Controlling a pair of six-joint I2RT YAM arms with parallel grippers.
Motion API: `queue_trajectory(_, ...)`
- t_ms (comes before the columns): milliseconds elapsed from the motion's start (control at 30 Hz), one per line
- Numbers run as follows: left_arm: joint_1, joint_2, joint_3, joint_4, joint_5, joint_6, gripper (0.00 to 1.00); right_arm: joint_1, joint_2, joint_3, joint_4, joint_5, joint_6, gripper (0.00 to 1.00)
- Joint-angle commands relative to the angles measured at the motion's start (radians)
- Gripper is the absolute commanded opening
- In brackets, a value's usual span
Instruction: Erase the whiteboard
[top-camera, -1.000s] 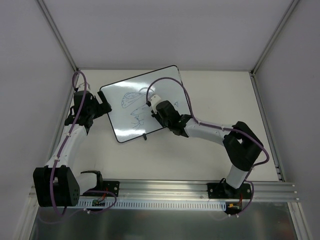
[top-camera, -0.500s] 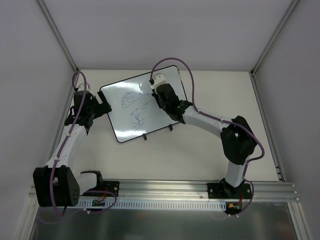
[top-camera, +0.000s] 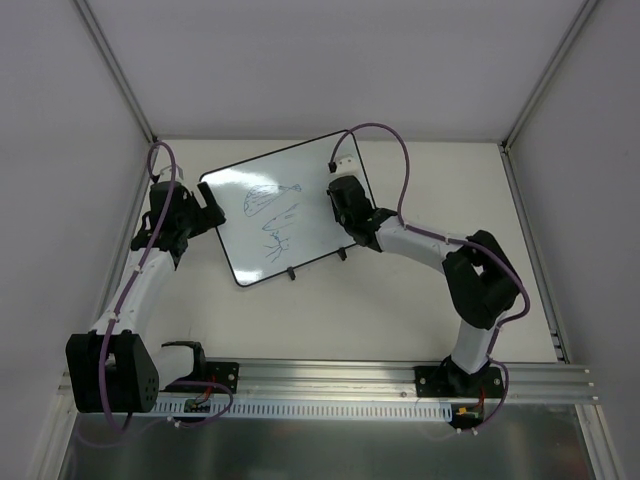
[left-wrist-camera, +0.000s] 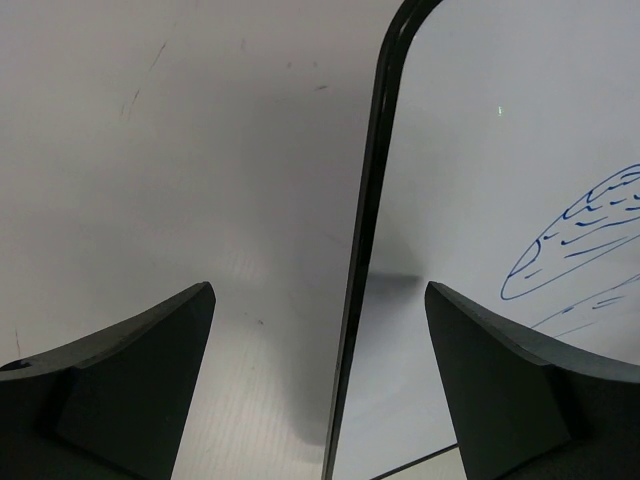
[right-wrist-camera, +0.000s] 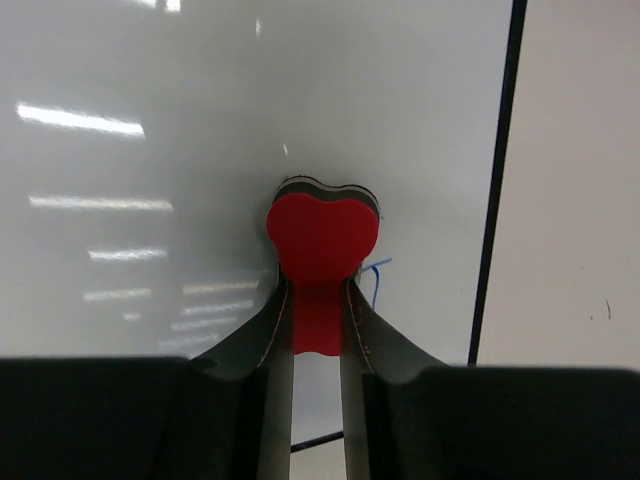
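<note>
A matte cream rectangular tabletop (top-camera: 420, 310) fills the middle of the top view. Plain pale grey wall panels (top-camera: 330, 60) close it in at 9, 12 and 3 o'clock, joined by thin silver metal corner posts (top-camera: 117, 70). At 6 o'clock a ribbed aluminium rail (top-camera: 330, 372) runs along the tabletop's edge, with a dull brushed-metal sheet (top-camera: 330, 450) below it. The light is soft and even, and shadows are faint.

A robotics lab test cell, it seems: white panels (top-camera: 300, 60) in aluminium posts (top-camera: 115, 70) stand beyond and to both sides of the left gripper (top-camera: 207, 205) and right gripper (top-camera: 342, 192), a plain table (top-camera: 400, 310) under them, an aluminium rail (top-camera: 330, 375) behind.
</note>
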Motion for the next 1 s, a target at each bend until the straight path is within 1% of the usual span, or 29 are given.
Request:
queue_trajectory(0,-0.007,0.006,0.001,0.018,-0.014,0.002,0.88,-0.021,-0.032,-0.071,-0.013,0.067,0.054,0.0)
queue_trajectory(233,-0.007,0.009,0.003,0.018,-0.015,0.002,0.88,-0.059,-0.075,-0.167,-0.012,0.084,0.084,0.0)
queue_trajectory(367,-0.007,0.014,0.006,0.018,-0.014,0.0,0.88,-0.076,-0.092,-0.18,-0.009,0.062,0.049,0.0)
queue_trajectory(467,-0.007,0.017,0.006,0.018,-0.014,0.0,0.88,-0.078,-0.093,-0.16,-0.007,0.041,0.015,0.0)
queue_trajectory(600,-0.008,0.016,0.006,0.018,-0.012,0.002,0.88,-0.076,-0.078,-0.105,-0.009,-0.054,-0.052,0.0)
queue_trajectory(667,-0.008,0.017,0.006,0.02,-0.012,0.002,0.88,-0.075,-0.061,-0.065,-0.009,-0.077,-0.071,0.0)
queue_trajectory(867,-0.008,0.015,0.001,0.02,-0.014,0.003,0.88,-0.073,-0.021,0.017,-0.009,-0.093,-0.112,0.0)
queue_trajectory(967,-0.008,0.017,0.001,0.02,-0.015,0.005,0.88,-0.071,0.0,0.057,-0.01,-0.129,-0.123,0.0)
